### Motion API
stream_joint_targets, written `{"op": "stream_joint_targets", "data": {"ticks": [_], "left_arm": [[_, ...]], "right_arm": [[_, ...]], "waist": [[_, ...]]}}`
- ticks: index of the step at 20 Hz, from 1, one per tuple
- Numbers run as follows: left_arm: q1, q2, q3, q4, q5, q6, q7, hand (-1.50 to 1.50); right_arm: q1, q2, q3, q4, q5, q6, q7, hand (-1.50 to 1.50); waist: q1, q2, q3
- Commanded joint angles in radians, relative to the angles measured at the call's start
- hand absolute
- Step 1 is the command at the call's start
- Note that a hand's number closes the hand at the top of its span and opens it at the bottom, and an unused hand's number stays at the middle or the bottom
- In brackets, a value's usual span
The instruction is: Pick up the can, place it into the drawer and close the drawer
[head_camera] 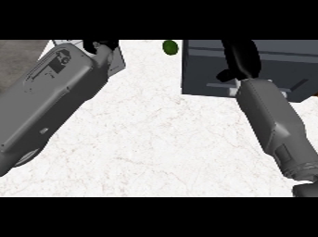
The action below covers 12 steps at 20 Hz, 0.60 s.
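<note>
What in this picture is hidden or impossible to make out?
Head view only:
- The can: not visible anywhere.
- Left hand: cut by the top edge and mostly covered by its forearm, so its fingers cannot be read.
- Right hand: lies over the drawer unit; whether it holds anything is unclear.
- Drawer unit: open or closed cannot be told.
- Green object: too small to identify.

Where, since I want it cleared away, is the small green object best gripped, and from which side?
Probably grip the green object across its narrower left-right width, coming from above: it looks oval, and bare counter shows on both sides, between the left hand and the drawer unit.
</note>
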State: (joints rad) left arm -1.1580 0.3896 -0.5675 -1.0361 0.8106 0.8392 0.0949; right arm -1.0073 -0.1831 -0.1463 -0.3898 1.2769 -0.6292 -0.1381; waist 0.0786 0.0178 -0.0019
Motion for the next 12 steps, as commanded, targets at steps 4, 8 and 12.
{"op": "stream_joint_targets", "data": {"ticks": [4, 8, 12], "left_arm": [[0.039, 0.034, 0.000, -0.085, -0.019, -0.008, 0.027, -1.50], [0.034, 0.053, 0.005, -0.126, -0.017, 0.002, 0.070, -1.50], [0.075, 0.030, -0.006, -0.138, -0.032, 0.001, 0.042, -1.50]], "right_arm": [[-0.117, -0.035, -0.039, 0.110, 0.003, -0.056, 0.026, -1.50], [-0.173, -0.061, -0.031, 0.151, 0.030, -0.034, 0.066, -1.50], [-0.216, -0.063, -0.043, 0.177, 0.023, -0.018, 0.084, -1.50]], "waist": [[0.025, 0.011, 0.004], [0.036, 0.010, 0.004], [0.038, 0.019, 0.003]]}}
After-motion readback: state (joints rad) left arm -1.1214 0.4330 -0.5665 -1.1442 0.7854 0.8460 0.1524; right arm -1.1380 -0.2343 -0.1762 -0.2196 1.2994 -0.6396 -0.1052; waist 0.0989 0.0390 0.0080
